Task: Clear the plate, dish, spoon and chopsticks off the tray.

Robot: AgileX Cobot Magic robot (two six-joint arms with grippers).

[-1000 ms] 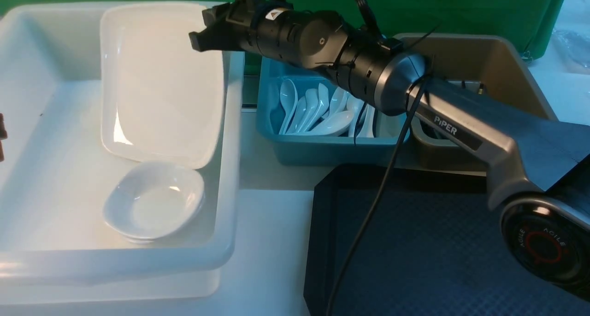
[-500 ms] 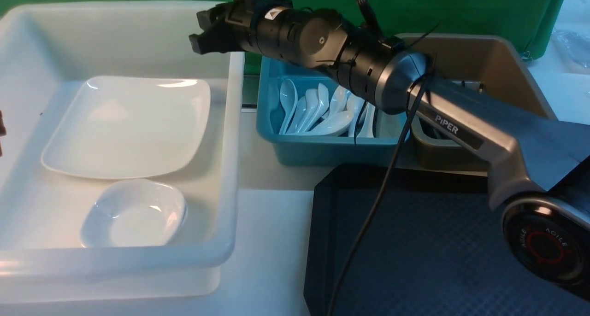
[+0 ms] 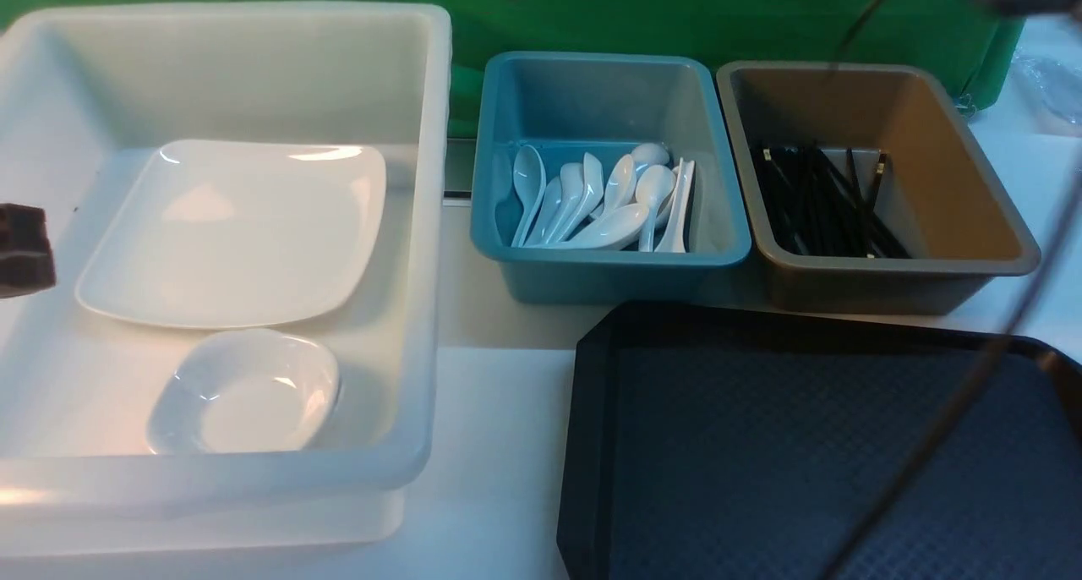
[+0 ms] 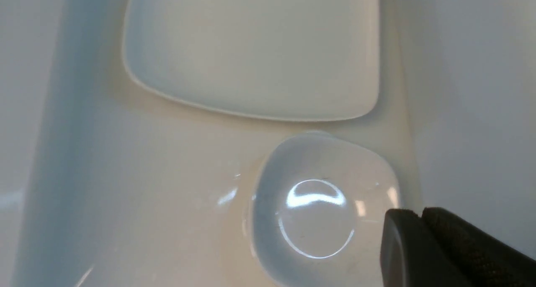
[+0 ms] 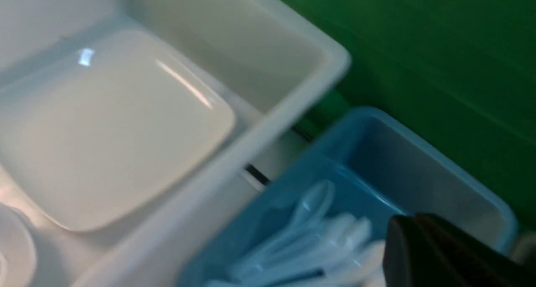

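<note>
Tray (image 3: pixel 811 445) shows bare as far as the front view reaches; its near and right parts run off frame, so full clearance is likely, not certain. Plate (image 3: pixel 232 233) lies flat in the white tub (image 3: pixel 423 225), dish (image 3: pixel 245 392) just in front of it, close to touching or overlapping its edge. Spoons (image 3: pixel 604 204) are piled in the blue tub (image 3: pixel 609 263); the task's spoon can't be told from the rest. Chopsticks (image 3: pixel 824 204) lie bundled in the brown tub (image 3: pixel 896 263).

Step in hand: looks like the end of the job, plate drop-off done, arms clear of the tubs.

Left gripper (image 4: pixel 435 245): only a dark finger tip shows over the dish and at the front view's left edge; can't tell how wide it stands, nothing seen held. Right gripper (image 5: pixel 439 253): one blurred dark finger over the blue tub, opening unreadable, nothing visibly held.

Next move, as a judgement: nothing left to pick if the hidden tray part is bare; calls for pulling both arms back without clipping tub rims.
</note>
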